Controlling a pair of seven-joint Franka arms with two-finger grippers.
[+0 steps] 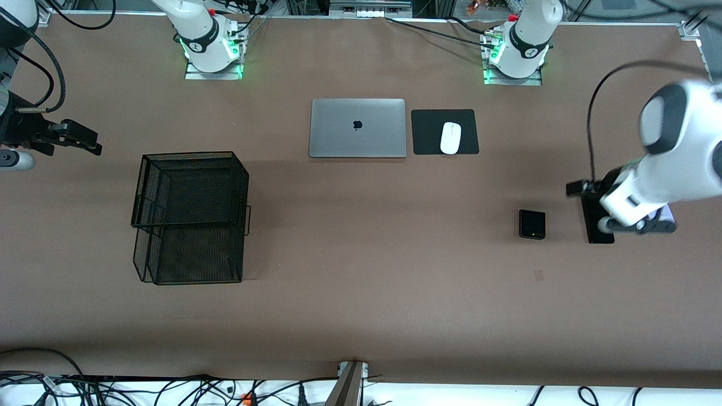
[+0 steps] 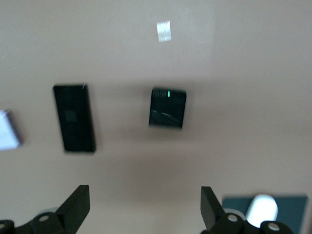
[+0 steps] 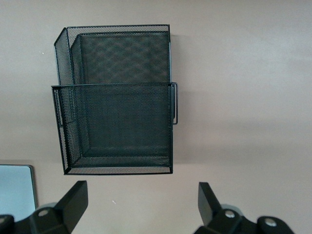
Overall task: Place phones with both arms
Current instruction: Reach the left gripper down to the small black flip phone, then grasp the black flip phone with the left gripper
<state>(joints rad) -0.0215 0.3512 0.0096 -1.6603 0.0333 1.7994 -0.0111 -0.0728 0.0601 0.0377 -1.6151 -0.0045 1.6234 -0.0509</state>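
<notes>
Left wrist view shows all three phones on the table: flip phone (image 2: 167,108), slab (image 2: 74,118) beside it, and the pale phone (image 2: 8,130), cut off at the frame edge. In the front view the flip phone (image 1: 532,224) lies clear at the left arm's end of the table, but the left arm (image 1: 665,163) covers part of the slab (image 1: 598,225), and only a corner of the pale phone (image 1: 668,213) shows.

Left gripper (image 2: 145,207) hangs over the slab area, jaws wide open, empty. In the front view its fingers are hidden under the wrist.

Right gripper (image 3: 142,204) is up at the right arm's end of the table, jaws wide open, empty. Right wrist view shows the mesh basket (image 3: 117,100) straight on, two tiers, plus a corner of the laptop (image 3: 17,190). In the front view the right arm (image 1: 34,129) is cut off by the frame edge.

Mouse (image 1: 450,137) sits on its pad (image 1: 428,132) beside the laptop.
</notes>
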